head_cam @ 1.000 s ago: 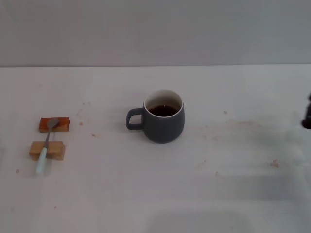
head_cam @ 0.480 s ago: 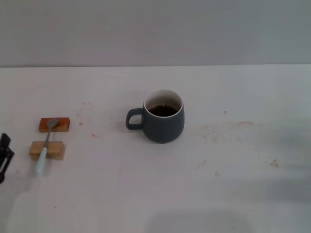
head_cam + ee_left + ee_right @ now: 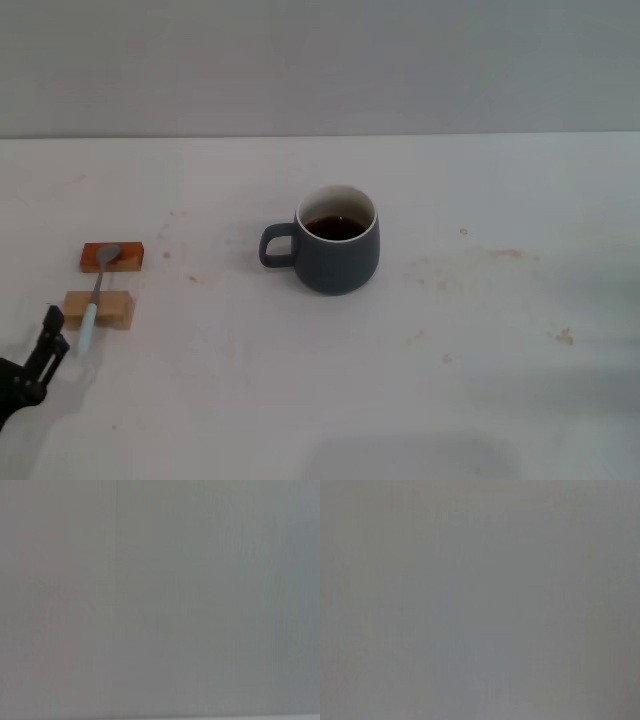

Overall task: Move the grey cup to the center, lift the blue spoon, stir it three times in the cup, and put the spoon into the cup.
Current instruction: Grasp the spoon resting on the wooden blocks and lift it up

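One step looks done, the grey cup sitting central, while the blue spoon lies untouched left, the left gripper spread just beside its handle.

The right tool, seen a second ago at the right edge of the head view, is no longer in view. The left tool, absent a second ago and seen at the left edge half a second ago, is now found lower and further in, just beside the handle end of the blue spoon.
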### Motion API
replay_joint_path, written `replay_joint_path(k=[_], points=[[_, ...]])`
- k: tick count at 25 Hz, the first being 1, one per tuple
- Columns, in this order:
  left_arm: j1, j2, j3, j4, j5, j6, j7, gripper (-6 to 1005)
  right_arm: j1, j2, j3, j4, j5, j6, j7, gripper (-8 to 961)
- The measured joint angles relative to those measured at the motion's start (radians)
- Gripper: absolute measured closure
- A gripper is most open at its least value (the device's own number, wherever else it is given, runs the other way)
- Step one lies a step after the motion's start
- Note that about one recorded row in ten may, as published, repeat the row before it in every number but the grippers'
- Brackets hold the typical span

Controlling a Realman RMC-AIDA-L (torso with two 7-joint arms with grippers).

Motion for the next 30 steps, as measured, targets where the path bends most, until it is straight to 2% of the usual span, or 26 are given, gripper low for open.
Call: replay_joint_path(k=[7,30], points=[[-0.006,0.000,0.041,-0.024,0.002,-0.064,0.000,188,0.000,-0.001,0.064,-0.015,0.000,-0.001,0.000,955],[-0.047,0.000,0.078,-0.026,-0.004,-0.164,0.009,188,0.010,-0.001,0.066,-0.016,0.000,0.011,0.000,955]])
